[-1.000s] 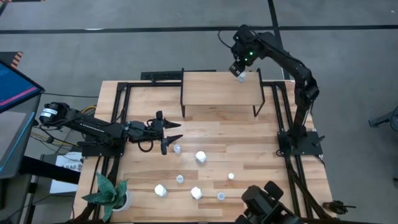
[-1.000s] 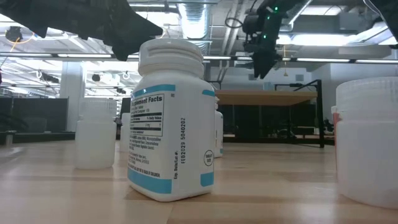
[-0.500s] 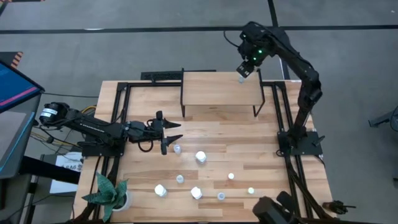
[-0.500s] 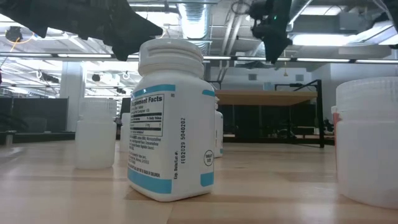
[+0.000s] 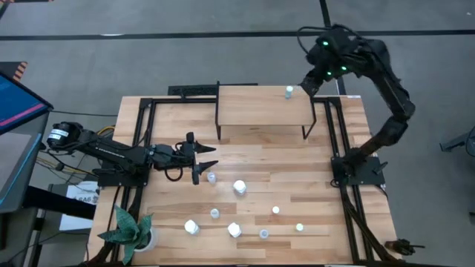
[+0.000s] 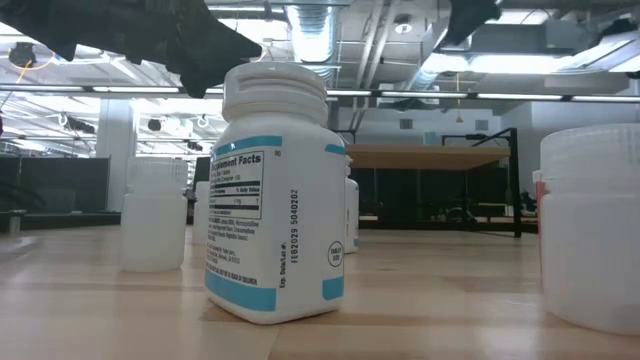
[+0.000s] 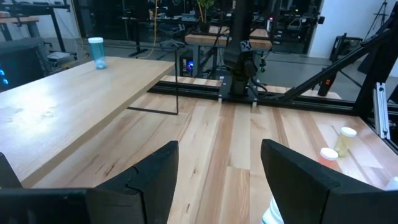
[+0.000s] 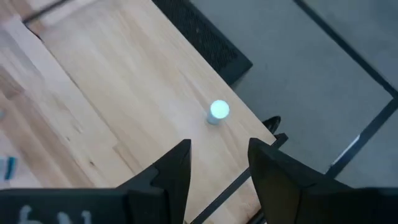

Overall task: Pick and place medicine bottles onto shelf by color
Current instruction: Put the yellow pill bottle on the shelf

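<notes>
We see one pale-blue-capped bottle (image 5: 289, 91) standing on the shelf (image 5: 260, 111)'s corner; right gripper (image 5: 310, 83) beside it, fingers spread, empty.

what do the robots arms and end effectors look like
Both arms are dark, near-black jointed links on black base plates. The left arm has a white-labelled round joint at its shoulder and loose black cables along it. The right arm shows green lights near its wrist. Each end effector has two tapered, pointed, matte black fingers.
</notes>
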{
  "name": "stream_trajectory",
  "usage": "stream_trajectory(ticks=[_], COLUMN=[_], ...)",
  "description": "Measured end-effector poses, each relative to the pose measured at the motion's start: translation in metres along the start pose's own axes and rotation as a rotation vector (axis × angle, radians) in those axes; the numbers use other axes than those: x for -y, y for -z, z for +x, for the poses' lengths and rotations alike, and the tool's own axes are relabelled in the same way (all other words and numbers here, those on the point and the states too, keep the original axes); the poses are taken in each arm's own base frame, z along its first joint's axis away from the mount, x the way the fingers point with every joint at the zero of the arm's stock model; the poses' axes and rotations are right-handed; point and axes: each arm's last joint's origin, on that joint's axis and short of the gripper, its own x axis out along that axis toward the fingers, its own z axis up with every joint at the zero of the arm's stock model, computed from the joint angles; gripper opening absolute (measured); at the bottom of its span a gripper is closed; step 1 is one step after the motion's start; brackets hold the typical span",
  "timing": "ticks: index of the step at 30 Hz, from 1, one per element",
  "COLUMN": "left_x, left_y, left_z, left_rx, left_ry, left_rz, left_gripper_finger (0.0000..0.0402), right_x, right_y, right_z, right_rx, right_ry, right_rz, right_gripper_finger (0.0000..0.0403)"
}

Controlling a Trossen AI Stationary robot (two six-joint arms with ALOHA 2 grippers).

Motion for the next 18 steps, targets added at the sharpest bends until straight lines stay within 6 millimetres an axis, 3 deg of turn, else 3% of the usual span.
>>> stream_trajectory(ticks=[9,18], left_x=[0.0,0.0], left_y=[0.0,0.0], left_z=[0.0,0.0], left_rx=[0.0,0.0], left_ry=[0.0,0.0], left_rz=[-0.001,-0.001], left_gripper_finger=[0.0219,0.0219], right_x=[-0.013,-0.024], right_y=[0.021,0.033], right_z=[-0.043,-0.058], right_rx=[0.11,0.124], right_ry=[-0.047,-0.101], right_rz=[0.004,-0.015], right_gripper_finger=[0.0178,0.0178])
